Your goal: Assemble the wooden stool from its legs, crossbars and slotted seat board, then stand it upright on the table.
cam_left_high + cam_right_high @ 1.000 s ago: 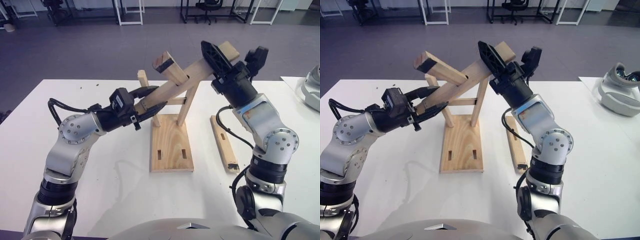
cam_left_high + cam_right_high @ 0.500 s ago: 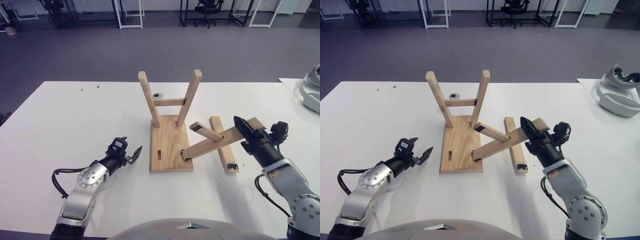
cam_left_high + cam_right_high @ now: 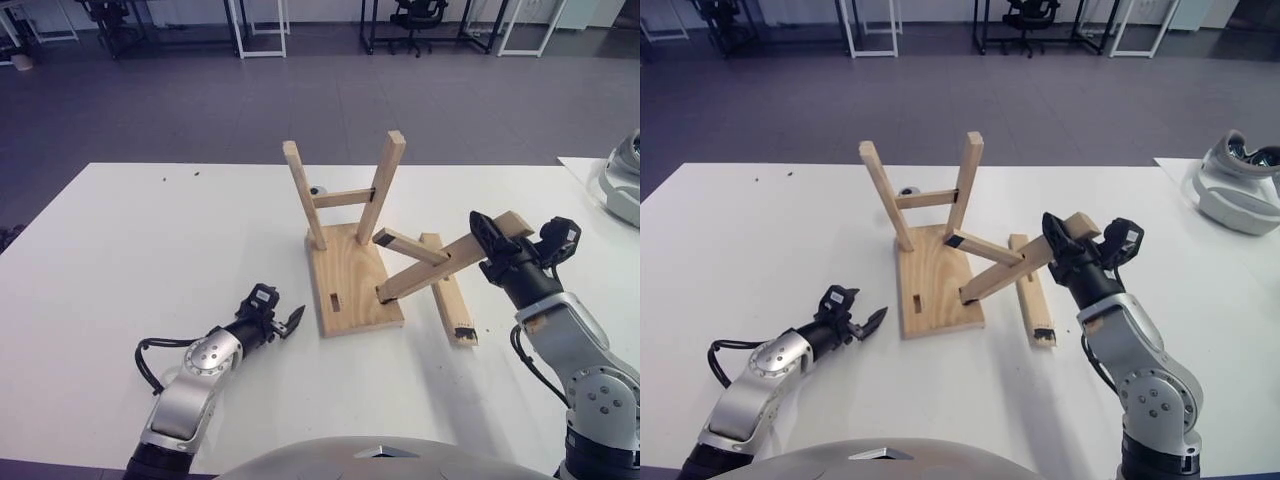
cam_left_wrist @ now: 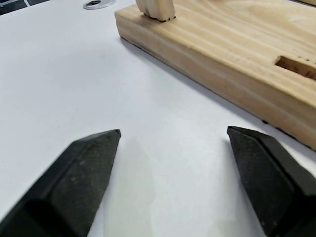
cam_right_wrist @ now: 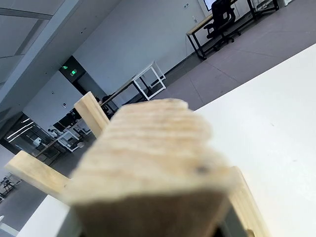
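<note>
Leg piece (image 3: 430,268) clamped in right gripper (image 3: 485,245); left gripper (image 4: 173,132) apart beside seat board (image 4: 222,49); its wrist view shows slot (image 4: 296,66).

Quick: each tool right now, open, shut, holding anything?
Left tool: open, holding nothing.
Right tool: closed on a leg.

Pale, straight-grained seat board (image 3: 355,285) and leg (image 3: 430,270), white table (image 3: 120,240), black left claw (image 3: 292,319).
</note>
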